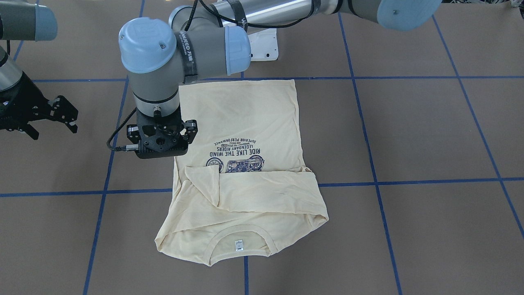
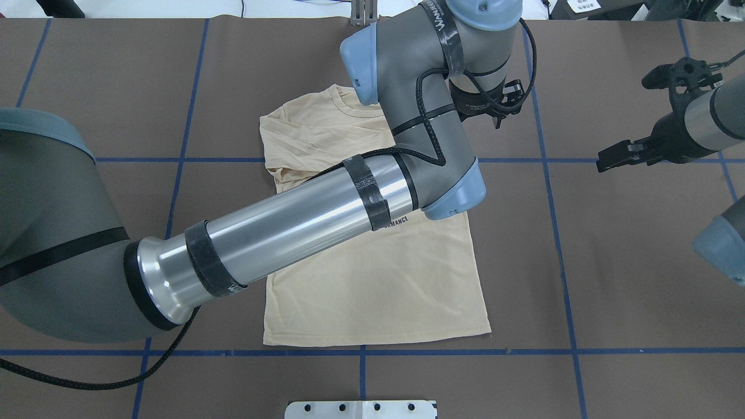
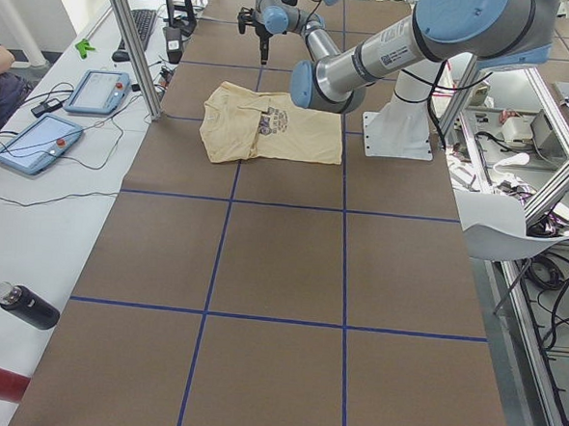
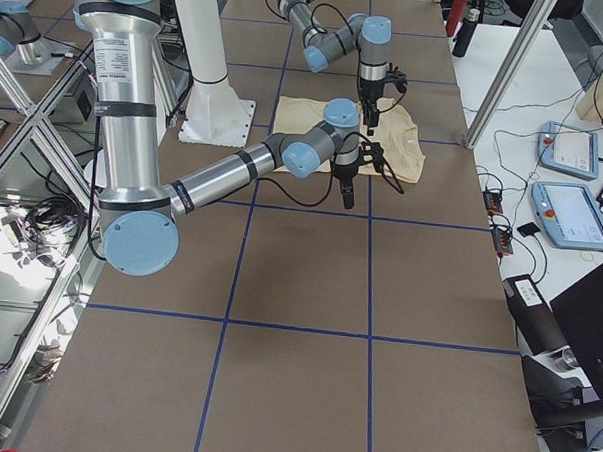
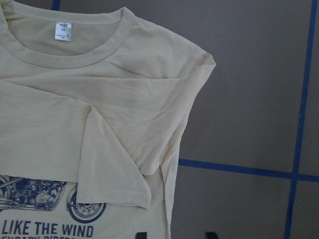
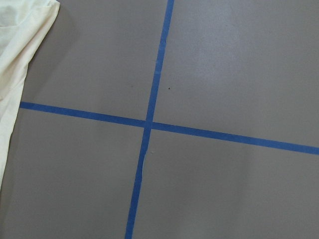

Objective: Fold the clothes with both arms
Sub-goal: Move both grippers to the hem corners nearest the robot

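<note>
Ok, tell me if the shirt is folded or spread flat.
Partly folded. The shirt lies flat at full length on the table, but its sleeves are turned in across the chest.

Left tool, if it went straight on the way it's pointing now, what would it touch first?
Probably the shirt at its side edge, by the folded sleeve. The left tool points straight down with its open jaws straddling that edge, one over cloth, one over bare table. Its height above the cloth is unclear.
</note>
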`<action>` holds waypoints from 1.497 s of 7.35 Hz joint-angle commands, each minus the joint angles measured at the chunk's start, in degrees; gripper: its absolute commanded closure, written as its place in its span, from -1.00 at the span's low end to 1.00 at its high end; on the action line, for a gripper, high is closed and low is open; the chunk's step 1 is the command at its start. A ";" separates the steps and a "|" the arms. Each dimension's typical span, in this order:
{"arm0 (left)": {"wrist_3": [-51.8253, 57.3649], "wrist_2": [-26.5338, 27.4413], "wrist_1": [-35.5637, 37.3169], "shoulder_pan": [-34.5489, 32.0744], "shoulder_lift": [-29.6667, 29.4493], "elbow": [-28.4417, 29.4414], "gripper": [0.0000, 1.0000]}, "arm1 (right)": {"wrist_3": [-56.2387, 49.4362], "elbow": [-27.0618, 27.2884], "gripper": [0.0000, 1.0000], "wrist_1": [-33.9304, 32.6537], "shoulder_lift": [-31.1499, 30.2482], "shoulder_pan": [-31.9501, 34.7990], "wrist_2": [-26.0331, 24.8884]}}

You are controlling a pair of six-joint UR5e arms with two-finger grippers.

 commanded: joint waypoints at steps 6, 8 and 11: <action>14.02 -0.24 10.14 1.45 41.80 -52.89 -1.00 | 30.70 6.60 -0.99 0.24 3.95 -19.47 -12.00; 13.69 6.86 3.25 6.01 53.66 -59.60 -1.00 | 37.66 9.41 -0.99 0.24 2.03 -29.40 -20.18; 4.50 13.89 -9.97 15.05 66.01 -61.12 -1.00 | 46.63 14.08 -0.99 0.24 -2.47 -41.46 -29.50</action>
